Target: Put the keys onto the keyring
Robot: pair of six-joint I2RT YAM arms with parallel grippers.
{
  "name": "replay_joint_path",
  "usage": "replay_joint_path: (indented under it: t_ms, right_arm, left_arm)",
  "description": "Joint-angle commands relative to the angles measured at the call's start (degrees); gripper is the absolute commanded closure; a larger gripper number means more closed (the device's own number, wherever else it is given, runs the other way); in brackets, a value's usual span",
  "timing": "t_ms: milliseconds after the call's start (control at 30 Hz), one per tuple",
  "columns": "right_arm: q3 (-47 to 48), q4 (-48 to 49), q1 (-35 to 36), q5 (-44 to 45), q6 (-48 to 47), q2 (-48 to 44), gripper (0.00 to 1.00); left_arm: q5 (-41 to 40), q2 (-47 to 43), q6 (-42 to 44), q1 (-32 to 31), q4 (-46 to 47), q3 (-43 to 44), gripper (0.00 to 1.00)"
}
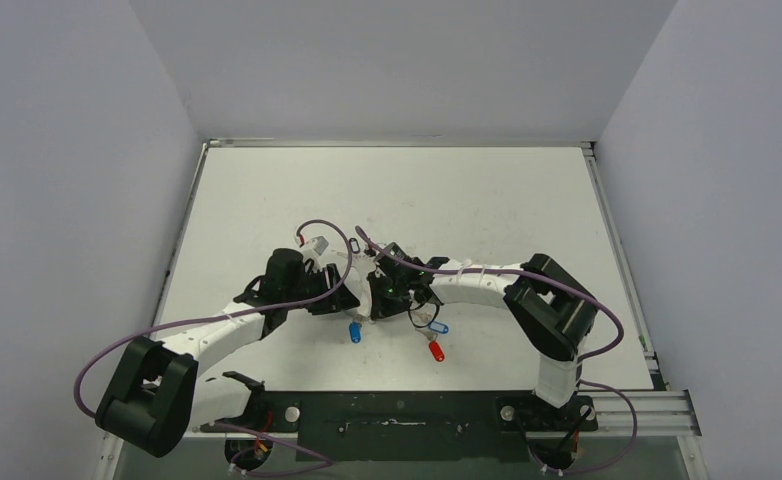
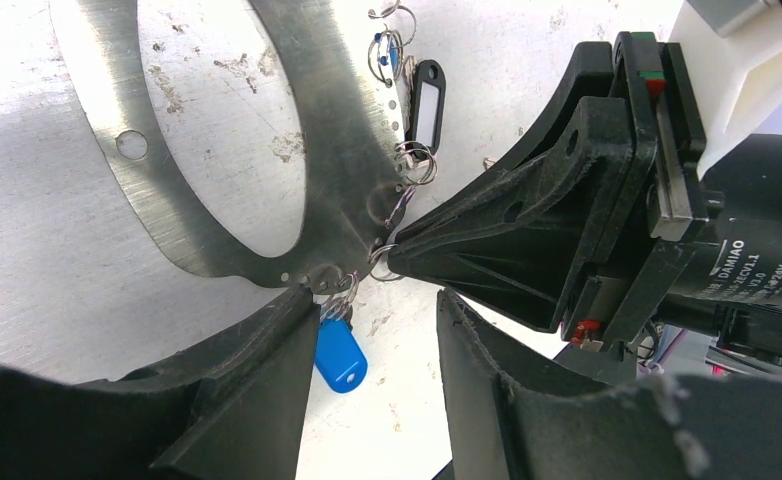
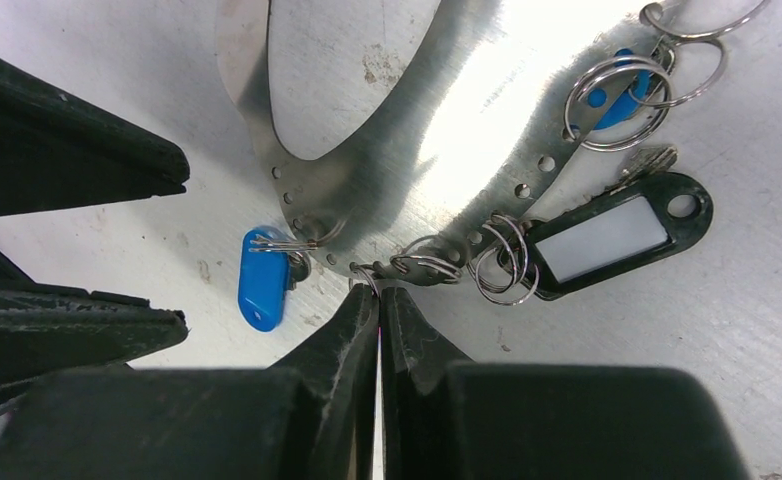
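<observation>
Two grippers meet at the keyring, mid-table

The keyring (image 3: 417, 170) is a flat band of brushed metal with small holes along its rim, over the scuffed white table (image 3: 107, 60). Crowding that rim are a blue tag (image 3: 263, 278) on a small wire ring (image 3: 285, 243), a black tag (image 3: 612, 235) with a white insert, stacked split rings (image 3: 502, 265), and a light blue tag (image 3: 607, 95) behind more rings. A red tag (image 1: 435, 350) lies apart, nearer the arm bases. The right gripper (image 3: 377, 295) points at the rim with jaws closed, its tips at a thin ring there; whether it pinches that ring is unclear. The left gripper (image 2: 377, 300) faces it with jaws apart, both fingertips above the table, clear of the rim and the blue tag
</observation>
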Motion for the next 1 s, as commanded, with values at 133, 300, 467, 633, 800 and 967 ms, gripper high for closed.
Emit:
replay_joint_path:
  t_ms: [133,300,467,633,800,967]
  right_arm:
    - [2.6,-0.8,0.1,-0.6,-2.8,-3.5,1.00]
    - [3.8,-4.0,0.1,0.1,-6.5,-5.5,1.00]
    - [5.0,-7.8,0.3,1.4,-11.7,-9.2,1.00]
    - [6.7,-11.6,0.4,1.5,-16.7,-12.2,1.00]
    - [8.7,-15.7,0.4,0.3,-21.1,-14.2,1.00]
    - [10.4,-19.2,0.4,-0.1,-24.2,-15.9,1.00]
  left_arm:
    - [0.8,-0.9,0.7,-0.2,2.2,2.4,0.55]
    - [0.4,-2.3,1.9,-0.2,0.8,3.1,0.55]
    - [-0.2,-4.5,2.8,-0.2,-0.8,3.8,0.55]
    - [-0.3,-6.1,3.1,-0.1,-0.7,4.1,0.55]
    - [0.3,-8.0,4.5,-0.1,0.3,4.0,0.56]
    - [1.9,-11.3,7.6,-0.2,3.2,2.9,0.56]
